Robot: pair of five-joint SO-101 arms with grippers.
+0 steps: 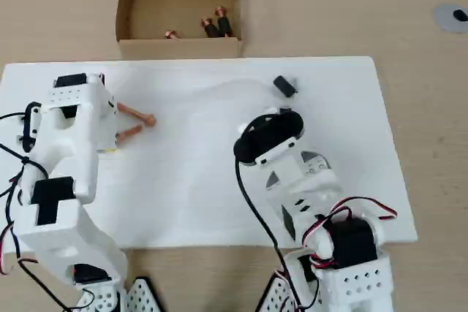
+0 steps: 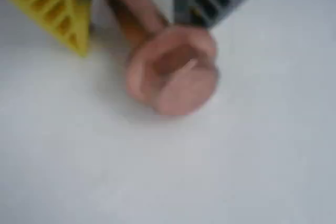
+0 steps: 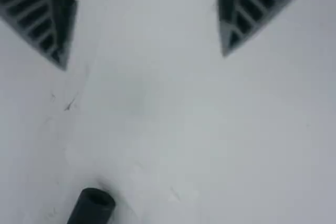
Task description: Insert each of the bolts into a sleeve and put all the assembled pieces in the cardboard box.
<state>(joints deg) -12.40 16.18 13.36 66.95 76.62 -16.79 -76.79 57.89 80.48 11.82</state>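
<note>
Two copper bolts lie on the white mat [image 1: 219, 180] at its left: one [image 1: 137, 115] farther out, and one [image 1: 131, 133] whose shank runs in under my left gripper [image 1: 110, 137]. In the left wrist view that bolt [image 2: 170, 72] rests on the mat, head toward the camera, and my left gripper [image 2: 139, 35] is open, one finger on each side of its shank. A black sleeve [image 1: 285, 85] lies on the mat just beyond my right gripper [image 1: 280, 112]. In the right wrist view, that gripper [image 3: 144, 56] hangs open over bare mat with the sleeve [image 3: 92, 208] ahead of it.
The cardboard box [image 1: 126, 5] stands open at the back, beyond the mat. Inside it are a couple of bolts in dark sleeves [image 1: 217, 23] and another copper piece [image 1: 172, 34]. A grey disc [image 1: 452, 17] sits at the table's far right.
</note>
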